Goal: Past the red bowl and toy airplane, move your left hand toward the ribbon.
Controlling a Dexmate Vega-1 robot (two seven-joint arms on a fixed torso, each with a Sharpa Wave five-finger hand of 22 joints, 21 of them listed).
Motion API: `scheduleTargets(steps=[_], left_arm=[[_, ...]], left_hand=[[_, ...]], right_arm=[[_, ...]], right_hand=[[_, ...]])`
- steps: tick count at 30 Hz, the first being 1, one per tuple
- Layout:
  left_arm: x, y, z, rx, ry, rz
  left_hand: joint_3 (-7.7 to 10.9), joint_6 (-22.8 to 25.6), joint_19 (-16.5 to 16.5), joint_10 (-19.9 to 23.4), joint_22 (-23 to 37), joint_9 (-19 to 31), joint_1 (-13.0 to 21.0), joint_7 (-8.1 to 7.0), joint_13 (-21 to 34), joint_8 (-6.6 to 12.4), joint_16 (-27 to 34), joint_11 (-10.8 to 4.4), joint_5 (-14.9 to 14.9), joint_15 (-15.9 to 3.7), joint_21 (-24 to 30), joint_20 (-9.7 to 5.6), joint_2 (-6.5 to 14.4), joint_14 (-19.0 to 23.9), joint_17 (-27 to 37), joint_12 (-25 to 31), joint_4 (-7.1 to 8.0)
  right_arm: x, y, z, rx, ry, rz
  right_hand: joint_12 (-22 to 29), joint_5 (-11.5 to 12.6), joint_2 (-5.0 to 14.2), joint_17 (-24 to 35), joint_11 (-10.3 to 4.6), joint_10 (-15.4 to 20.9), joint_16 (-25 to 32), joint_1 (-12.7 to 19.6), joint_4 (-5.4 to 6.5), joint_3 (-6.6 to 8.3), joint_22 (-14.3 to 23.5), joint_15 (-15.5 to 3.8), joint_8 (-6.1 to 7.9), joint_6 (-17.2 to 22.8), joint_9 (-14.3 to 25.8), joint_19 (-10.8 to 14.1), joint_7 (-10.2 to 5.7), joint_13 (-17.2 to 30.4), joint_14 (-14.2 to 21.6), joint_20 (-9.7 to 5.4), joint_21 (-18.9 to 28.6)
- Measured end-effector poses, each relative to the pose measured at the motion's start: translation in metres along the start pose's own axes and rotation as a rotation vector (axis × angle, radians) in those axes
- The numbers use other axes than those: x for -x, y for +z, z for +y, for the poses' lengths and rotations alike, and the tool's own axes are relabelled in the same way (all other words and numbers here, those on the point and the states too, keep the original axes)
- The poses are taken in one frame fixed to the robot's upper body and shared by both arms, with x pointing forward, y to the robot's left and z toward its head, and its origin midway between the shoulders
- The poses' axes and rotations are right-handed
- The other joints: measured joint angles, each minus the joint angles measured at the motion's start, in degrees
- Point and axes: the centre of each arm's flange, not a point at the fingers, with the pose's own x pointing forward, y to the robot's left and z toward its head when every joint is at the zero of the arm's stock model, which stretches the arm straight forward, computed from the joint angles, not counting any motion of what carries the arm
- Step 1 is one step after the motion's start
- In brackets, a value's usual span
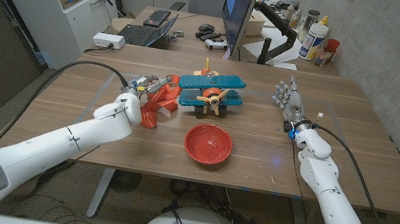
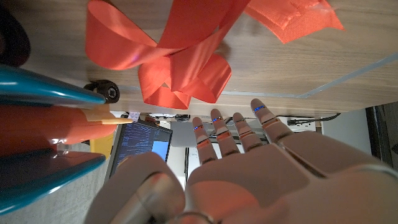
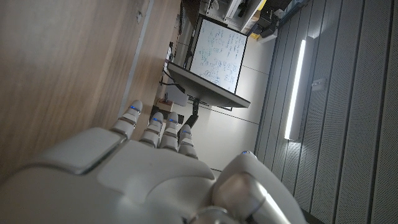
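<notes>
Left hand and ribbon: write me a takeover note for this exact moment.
Left hand: open, holding nothing, fingers extended over the ribbon; whether they touch it I cannot tell.
Right hand: open, holding nothing, at the table's right side.
Ribbon lies left of the toy airplane; red bowl sits nearer the robot, in front of the plane.
Done: the left hand is past the bowl and beside the plane.
Left: at most, close the last gap to the ribbon.

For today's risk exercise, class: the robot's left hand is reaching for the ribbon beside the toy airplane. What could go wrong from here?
1. The left hand is open close to the toy airplane; drifting sideways could knock the plane.
2. The ribbon is loose and looped, so the fingers may push it away.
3. The forearm passes near the red bowl and could nudge it.
</notes>
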Motion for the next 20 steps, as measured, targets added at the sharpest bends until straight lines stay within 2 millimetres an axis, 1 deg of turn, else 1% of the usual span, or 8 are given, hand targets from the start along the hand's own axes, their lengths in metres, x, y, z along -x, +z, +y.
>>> scheduleTargets(steps=[9,20], left_arm=[[-0.0026,0.0005,-0.0023,-0.015,-0.005,0.010],[-0.0067,-0.0009,-0.0062,-0.020,-0.014,0.025]], left_hand=[[0.07,0.0,0.0,-0.5,0.0,0.0,0.5,0.00,0.0,0.00,0.0,0.08,0.1,0.07,0.0,0.00,-0.3,-0.1,0.0,-0.2,-0.06],[0.23,0.0,0.0,-0.5,0.0,0.0,0.8,0.00,0.0,0.00,0.0,0.08,0.5,0.07,0.0,0.00,-0.1,-0.1,0.0,-0.2,-0.22]], right_arm=[[-0.0001,-0.0013,-0.0010,-0.002,-0.003,0.004],[-0.0014,-0.0021,-0.0022,0.003,-0.003,0.009]], right_hand=[[0.0,0.0,0.00,0.0,0.00,0.0,0.0,0.0,0.00,0.00,0.0,0.00,0.00,0.0,0.0,0.0,0.00,0.0,0.0,0.00,0.0],[0.0,0.0,0.00,0.0,0.00,0.0,0.0,0.0,0.00,0.00,0.0,0.00,0.00,0.0,0.0,0.0,0.00,0.0,0.0,0.00,0.0]])
